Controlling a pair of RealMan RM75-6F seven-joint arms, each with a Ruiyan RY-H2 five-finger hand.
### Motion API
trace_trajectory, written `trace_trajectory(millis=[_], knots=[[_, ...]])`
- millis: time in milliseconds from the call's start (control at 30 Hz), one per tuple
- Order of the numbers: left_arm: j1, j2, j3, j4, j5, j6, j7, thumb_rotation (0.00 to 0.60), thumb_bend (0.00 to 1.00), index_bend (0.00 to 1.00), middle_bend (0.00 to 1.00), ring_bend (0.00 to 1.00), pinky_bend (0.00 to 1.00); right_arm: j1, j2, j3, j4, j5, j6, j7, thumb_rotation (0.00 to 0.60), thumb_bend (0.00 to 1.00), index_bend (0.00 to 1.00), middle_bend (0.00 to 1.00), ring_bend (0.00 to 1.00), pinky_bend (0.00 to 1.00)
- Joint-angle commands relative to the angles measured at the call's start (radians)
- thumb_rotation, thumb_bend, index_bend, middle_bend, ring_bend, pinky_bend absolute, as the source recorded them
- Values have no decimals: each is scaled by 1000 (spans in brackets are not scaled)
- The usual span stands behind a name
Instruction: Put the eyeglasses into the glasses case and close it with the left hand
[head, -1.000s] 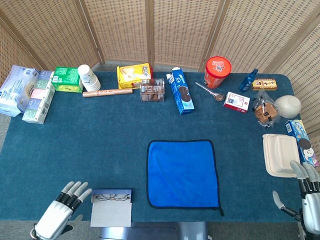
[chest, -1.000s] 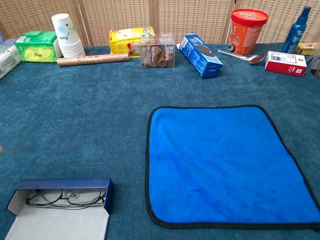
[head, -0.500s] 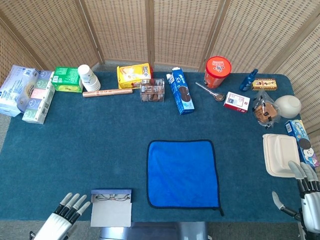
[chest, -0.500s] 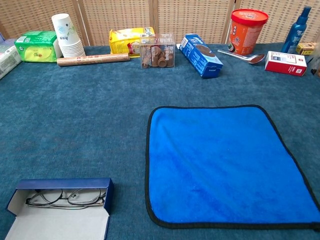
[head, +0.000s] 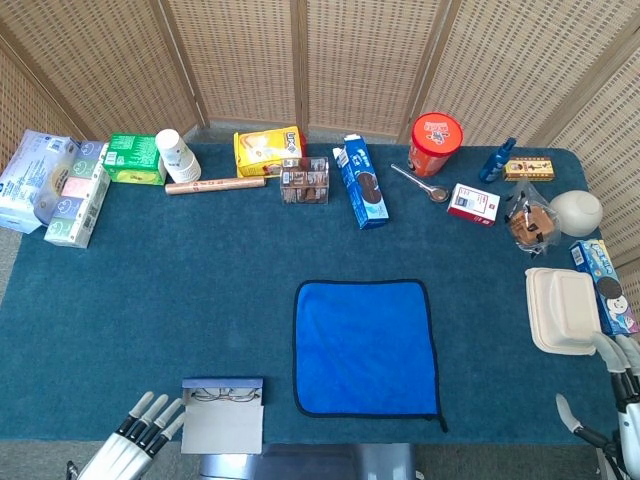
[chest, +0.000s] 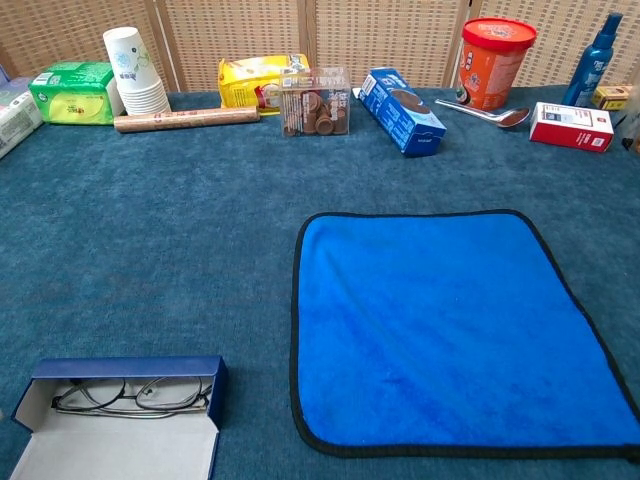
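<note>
Eyeglasses (chest: 128, 397) inside open glasses case (chest: 120, 430), no legible writing; left hand (head: 135, 448) and right hand (head: 622, 395) empty, fingers apart.

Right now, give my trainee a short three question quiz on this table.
1. True or false: the glasses lie inside the open case.
2. Which side of the blue cloth is the case on, as seen in the chest view: A left, B right, C behind?
3. Fill in: the left hand holds ____.

Key: 1 true. 2 A. 3 nothing; it sits left of the case, fingers apart.
</note>
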Motion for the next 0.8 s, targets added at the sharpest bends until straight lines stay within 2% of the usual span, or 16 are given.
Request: trace_trajectory(millis=[33,500,800], knots=[[-15,-5,-1,2,13,-24,22,600,290,0,0,0,4,-11,-2,-3,14,7,13,16,475,345,70,125,0,89],[-28,-57,11,68,29,-85,73,600,290,0,0,0,0,-52,-12,-4,78,39,57,89,477,345,69,126,0,89],[-31,-106,13,136,53,-46,64,599,288,0,0,0,0,-77,-14,-1,108,57,82,145,476,344,68,125,0,89]])
